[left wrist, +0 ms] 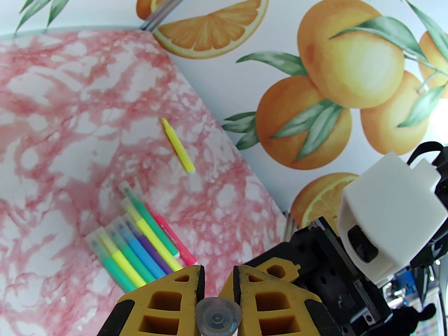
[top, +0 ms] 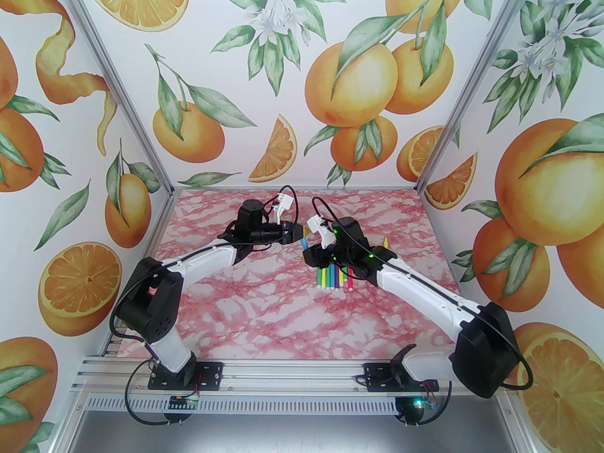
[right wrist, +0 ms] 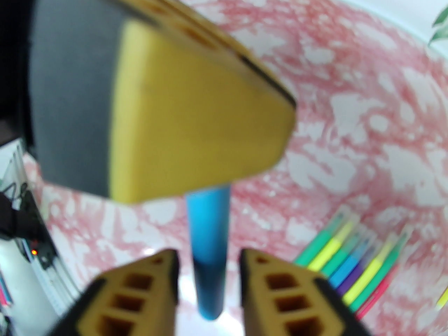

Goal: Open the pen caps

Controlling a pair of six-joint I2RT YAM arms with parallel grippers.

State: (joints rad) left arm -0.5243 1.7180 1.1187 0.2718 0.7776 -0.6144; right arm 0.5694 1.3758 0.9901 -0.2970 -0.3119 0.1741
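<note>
From above: pinching the upper end of the blue pen [top: 304,243] with the left gripper [top: 297,234], the right gripper [top: 309,255] just below. Left wrist: clamping the clear pen cap [left wrist: 218,319] tight between narrow jaws. Right wrist: straddling the blue pen [right wrist: 209,229] with the right gripper [right wrist: 208,257] parted, not touching it.

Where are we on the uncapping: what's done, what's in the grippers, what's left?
Done: one yellow marker lies apart from the rest, its tip bare. In hand: the left gripper is shut on the clear cap of a blue marker. The right gripper has its jaws open either side of the barrel, so that cap looks not yet off. Left: the bundle of markers, all capped.
</note>
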